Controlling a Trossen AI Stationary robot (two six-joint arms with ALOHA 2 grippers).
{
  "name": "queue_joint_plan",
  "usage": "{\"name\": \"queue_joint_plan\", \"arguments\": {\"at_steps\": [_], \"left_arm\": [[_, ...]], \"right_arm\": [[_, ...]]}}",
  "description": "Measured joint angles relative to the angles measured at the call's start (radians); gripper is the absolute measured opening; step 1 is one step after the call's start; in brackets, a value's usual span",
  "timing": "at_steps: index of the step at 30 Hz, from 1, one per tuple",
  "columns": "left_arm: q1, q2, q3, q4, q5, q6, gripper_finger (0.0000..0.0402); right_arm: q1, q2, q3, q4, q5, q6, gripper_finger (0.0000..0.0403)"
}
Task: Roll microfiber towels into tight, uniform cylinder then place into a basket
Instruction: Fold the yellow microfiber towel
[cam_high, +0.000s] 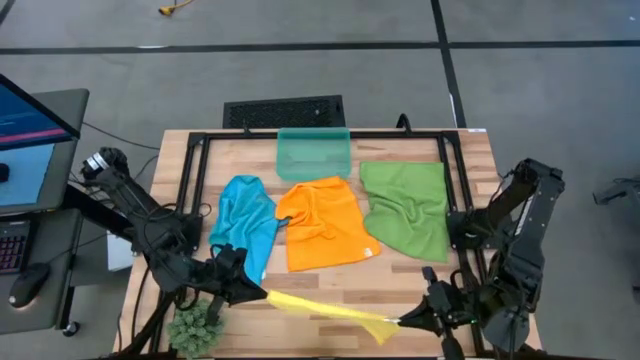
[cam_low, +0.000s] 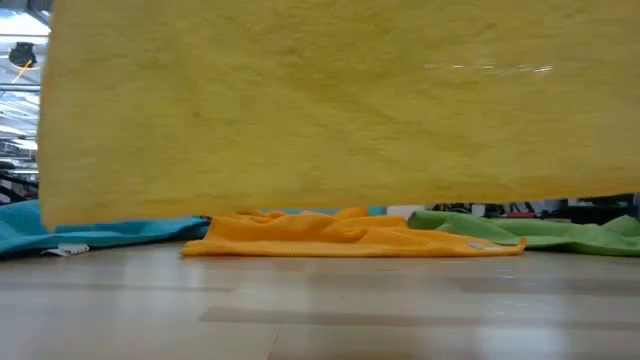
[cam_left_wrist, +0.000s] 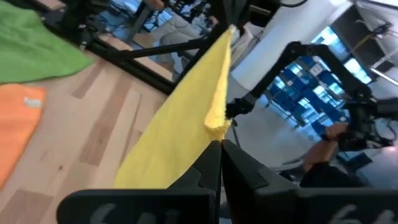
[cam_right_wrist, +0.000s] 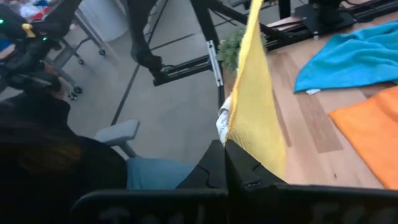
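Note:
The yellow towel hangs stretched between my two grippers above the table's near edge; in the low view it fills the upper picture as a hanging sheet. My left gripper is shut on its left end, my right gripper on its right end. The blue towel, orange towel and green towel lie crumpled on the table. The teal basket stands at the far middle. My left gripper pinches the yellow towel's corner between its two shut fingers, coming level from the table's left. The towel is lifted clear and runs taut toward the other gripper. My right gripper pinches the towel's opposite corner, with a white tag beside it, between its shut fingers, coming level from the table's right. The cloth is lifted clear, its top edge taut, the rest hanging below.
A green plant-like tuft sits at the near left corner. A black frame borders the far part of the table. A dark grated rectangle lies beyond the far edge. A person sits near the table.

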Motion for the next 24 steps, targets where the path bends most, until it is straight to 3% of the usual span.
{"name": "queue_joint_plan", "arguments": {"at_steps": [15,24], "left_arm": [[-0.064,0.085,0.0,0.157,-0.041,0.055,0.0],[-0.084,0.096,0.001,0.216,-0.049,0.082,0.0]], "right_arm": [[0.031,0.014,-0.001,0.025,0.027,-0.004,0.0002],[-0.005,0.118,-0.002,0.152,-0.043,-0.029,0.0002]]}}
